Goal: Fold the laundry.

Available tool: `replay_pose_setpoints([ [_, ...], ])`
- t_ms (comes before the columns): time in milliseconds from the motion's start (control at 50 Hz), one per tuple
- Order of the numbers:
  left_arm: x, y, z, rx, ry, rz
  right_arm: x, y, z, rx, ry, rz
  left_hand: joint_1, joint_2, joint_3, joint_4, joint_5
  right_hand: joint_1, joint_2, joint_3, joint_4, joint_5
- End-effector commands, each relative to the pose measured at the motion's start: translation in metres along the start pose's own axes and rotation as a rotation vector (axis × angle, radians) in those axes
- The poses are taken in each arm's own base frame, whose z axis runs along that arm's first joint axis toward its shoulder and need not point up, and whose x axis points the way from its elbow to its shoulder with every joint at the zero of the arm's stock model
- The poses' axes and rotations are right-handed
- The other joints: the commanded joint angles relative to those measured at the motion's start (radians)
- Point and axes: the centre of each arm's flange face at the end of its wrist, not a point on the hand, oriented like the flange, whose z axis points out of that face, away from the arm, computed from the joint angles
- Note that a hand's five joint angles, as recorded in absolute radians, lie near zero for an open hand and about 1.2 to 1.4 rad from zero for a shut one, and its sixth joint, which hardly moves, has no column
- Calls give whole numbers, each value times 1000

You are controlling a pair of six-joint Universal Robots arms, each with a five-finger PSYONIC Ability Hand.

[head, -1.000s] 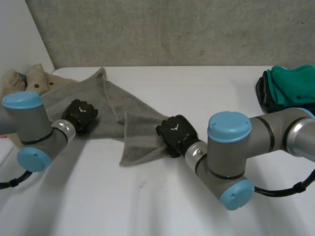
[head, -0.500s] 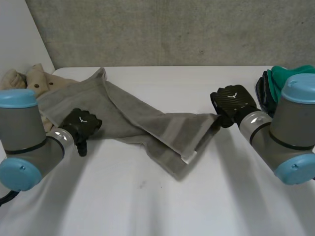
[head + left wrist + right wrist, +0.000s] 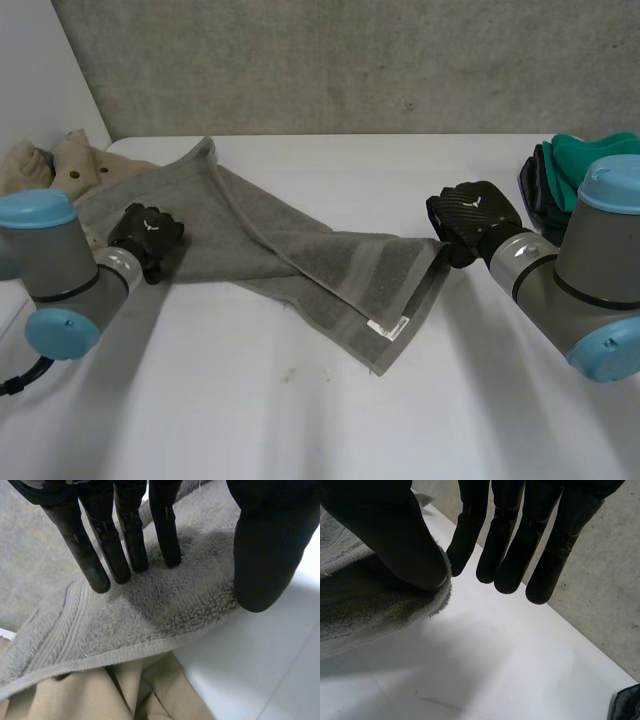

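A grey towel [image 3: 260, 235] lies stretched across the table from the back left to the middle, with a white label at its near corner. My left hand [image 3: 147, 238] rests on the towel's left end. In the left wrist view its straight fingers [image 3: 125, 535] press on the towel [image 3: 165, 605] near the hem and the thumb stands apart, so this hand is open. My right hand [image 3: 472, 218] holds the towel's right corner. In the right wrist view the thumb [image 3: 395, 535] pinches the towel [image 3: 365, 605] against the nearest finger, and the other fingers are straight.
A beige garment [image 3: 60, 160] lies under the towel's left end at the table's back left corner, also under the hem as beige cloth [image 3: 110, 695]. A stack of green and dark clothes [image 3: 580, 175] sits at the right edge. A grey wall runs behind the white table [image 3: 300, 420].
My right hand has pulled the towel's corner from the middle to the right, stretching the towel out. My left hand has opened from a curled grip and shifted a little on the left end.
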Motion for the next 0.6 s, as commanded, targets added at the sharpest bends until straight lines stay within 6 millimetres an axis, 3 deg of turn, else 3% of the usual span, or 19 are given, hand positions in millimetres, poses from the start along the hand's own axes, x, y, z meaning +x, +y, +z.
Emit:
replay_pose_setpoints([
  [20,-3,7,12,-3,-7,9,1,1,0,-3,2,1,650,666,667,663,664,406,218,214,210,237],
  [40,-2,6,12,-1,-7,10,1,1,0,-4,3,1,778,794,794,790,791,406,218,214,210,237],
  [140,3,3,7,-6,8,9,2,0,1,0,7,0,779,795,796,792,792,406,218,214,210,237],
  [220,16,-6,-21,-59,91,-4,5,-4,2,11,16,-2,779,795,796,792,792,406,218,214,210,237],
  [280,40,-39,-80,-106,252,-5,15,-5,4,15,39,-2,779,795,796,792,792,406,218,214,210,237],
  [320,51,-47,-105,-131,319,-13,23,-7,5,15,55,-1,779,795,796,792,792,406,218,214,210,237],
  [380,81,-61,-166,-171,472,-42,35,-11,5,8,75,4,779,795,796,792,792,406,218,214,210,237],
  [440,104,-76,-212,-134,567,-58,42,-18,2,12,86,5,779,795,796,792,792,406,218,214,210,237],
  [480,117,-84,-231,-93,604,-77,45,-21,0,12,90,5,779,795,796,792,792,406,218,214,210,237],
  [540,124,-89,-240,-68,622,-108,44,-20,0,10,89,6,779,795,796,792,792,406,218,214,210,237],
  [560,126,-92,-241,-52,622,-122,44,-20,-1,8,88,6,430,446,447,443,444,406,218,214,210,237],
  [600,126,-95,-239,-32,607,-131,43,-19,-1,4,86,6,-26,-10,-9,-13,-12,406,218,214,210,237],
])
